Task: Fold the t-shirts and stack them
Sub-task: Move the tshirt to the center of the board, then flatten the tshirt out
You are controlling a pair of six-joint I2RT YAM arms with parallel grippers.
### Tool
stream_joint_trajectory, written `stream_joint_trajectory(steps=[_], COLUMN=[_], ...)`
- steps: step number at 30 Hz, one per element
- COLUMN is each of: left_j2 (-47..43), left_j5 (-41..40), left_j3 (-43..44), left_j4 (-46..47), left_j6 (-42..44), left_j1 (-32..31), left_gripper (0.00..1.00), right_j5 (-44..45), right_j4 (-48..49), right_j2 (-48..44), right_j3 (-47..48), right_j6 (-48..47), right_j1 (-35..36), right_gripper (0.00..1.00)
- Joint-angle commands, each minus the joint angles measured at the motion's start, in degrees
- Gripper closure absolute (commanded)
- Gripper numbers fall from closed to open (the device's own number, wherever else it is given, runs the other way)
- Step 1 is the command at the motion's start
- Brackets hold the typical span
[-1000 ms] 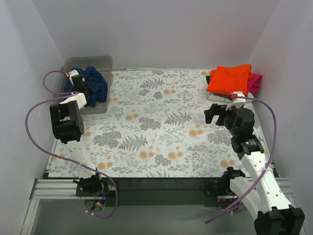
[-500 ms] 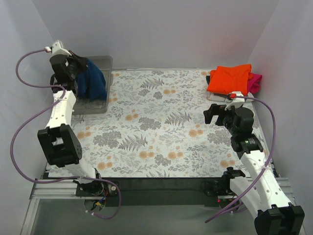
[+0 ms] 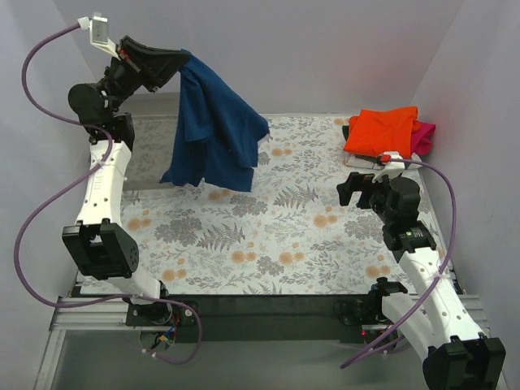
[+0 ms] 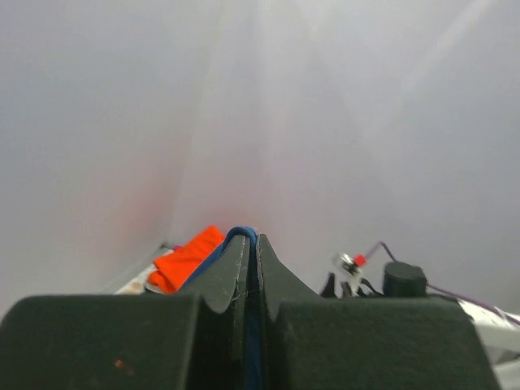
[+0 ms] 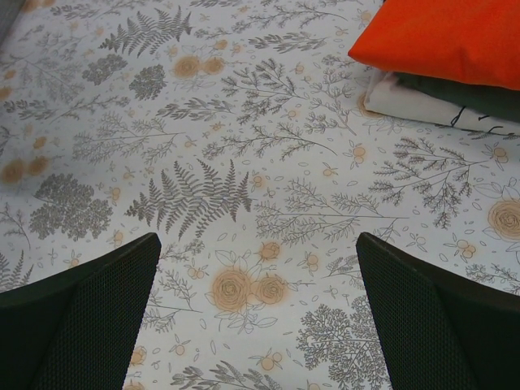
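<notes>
My left gripper [image 3: 184, 62] is raised high at the back left and is shut on the navy blue t-shirt [image 3: 213, 130], which hangs down from it over the floral table. In the left wrist view a strip of blue cloth [image 4: 241, 236] shows pinched between the shut fingers. A folded bright orange t-shirt [image 3: 380, 130] tops a stack at the back right, with a magenta one [image 3: 423, 136] beneath it. The stack also shows in the right wrist view [image 5: 455, 36], over a greyish and a white layer [image 5: 422, 101]. My right gripper [image 3: 349, 188] is open and empty, low over the table, in front of the stack.
A clear plastic bin [image 3: 145, 154] stands at the back left, partly hidden behind the hanging shirt and the left arm. White walls close the table on three sides. A purple cable loops from each arm.
My left gripper has lifted the navy shirt out of the bin and swung it up and to the right, so the shirt now hangs open. The right arm has barely moved.
</notes>
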Motion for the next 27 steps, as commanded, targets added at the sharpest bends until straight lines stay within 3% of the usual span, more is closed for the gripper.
stream_joint_trajectory(steps=[1, 3, 6, 7, 9, 14, 16, 19, 22, 27], left_j2=[-1.58, -3.77, -8.33, -9.23, -9.85, -1.7, 1.92, 0.62, -5.44, -20.53], left_j5=[6.44, 7.24, 3.92, -2.8, -9.25, -19.11, -20.18, -24.47, -35.18, -53.11], left_j3=[-3.29, -8.45, -17.67, -20.32, -24.81, -37.04, -38.8, -41.26, -44.16, -56.79], left_j4=[10.24, 6.14, -9.4, -18.14, -22.88, -21.58, -20.26, -19.9, -23.15, -26.32], left_j6=[-8.53, -2.07, 11.9, 21.87, 27.58, 27.69, 27.51, 29.35, 33.13, 34.54], left_j1=[-2.86, -7.75, -16.53, -19.01, -25.41, -29.14, -29.23, -29.93, -31.25, -35.37], left_gripper=[1.0, 1.0, 1.0, 0.97, 0.88, 0.35, 0.3, 0.23, 0.22, 0.22], right_j5=[0.32, 0.58, 0.93, 1.2, 1.37, 0.77, -0.38, -3.54, -3.55, -1.26], right_j4=[2.84, 2.85, 2.93, 2.85, 2.93, 2.93, 2.93, 3.02, 3.02, 5.03], right_j2=[-0.59, -0.5, -0.15, 0.11, 0.29, -0.06, 0.29, 0.9, 1.34, 3.89], right_j3=[-0.46, -0.29, -0.11, 0.23, 0.5, 0.68, 0.76, 1.12, 0.85, 0.24], right_j6=[-0.13, -0.05, -0.13, -0.22, -0.13, -0.05, -0.13, -0.31, -0.4, 0.57], right_j1=[0.15, 0.23, 0.15, 0.23, 0.23, 0.15, 0.15, 0.67, 3.04, 7.87], right_gripper=[0.02, 0.02, 0.02, 0.02, 0.02, 0.02, 0.03, 0.06, 0.07, 0.08])
